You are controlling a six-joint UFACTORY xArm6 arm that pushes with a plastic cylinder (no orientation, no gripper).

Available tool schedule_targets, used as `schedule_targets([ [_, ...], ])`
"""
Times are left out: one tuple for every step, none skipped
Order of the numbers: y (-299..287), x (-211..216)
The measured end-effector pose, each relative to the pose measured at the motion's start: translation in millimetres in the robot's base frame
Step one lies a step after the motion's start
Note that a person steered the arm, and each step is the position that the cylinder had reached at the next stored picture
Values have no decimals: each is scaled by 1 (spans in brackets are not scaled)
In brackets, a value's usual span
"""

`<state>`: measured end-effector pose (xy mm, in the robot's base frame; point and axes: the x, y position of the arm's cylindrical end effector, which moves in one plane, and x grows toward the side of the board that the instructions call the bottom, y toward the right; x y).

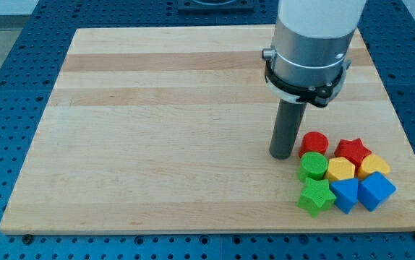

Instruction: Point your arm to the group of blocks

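**Operator:** No gripper is fitted, so nothing opens or holds; my tip [282,155] rests on the surface [157,130], just left of the red cylinder [313,142].

**Observer:** Where is the group?

**Operator:** Lower right: red cylinder, red star [353,150], green cylinder [313,166], two yellow blocks [340,170], green star [316,196], two blue blocks [376,191], packed touching. I judge them light, rigid, easily slid; contact flat sides only.

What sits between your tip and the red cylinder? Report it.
Nothing. In the camera view my tip stands just at the view's left of the red cylinder, with only a sliver of bare board between.
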<state>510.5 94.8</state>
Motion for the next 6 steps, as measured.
schedule_targets([
  [-1, 0],
  [-3, -33],
  [51, -82],
  [150, -96],
  [247, -94],
  [250, -92],
])
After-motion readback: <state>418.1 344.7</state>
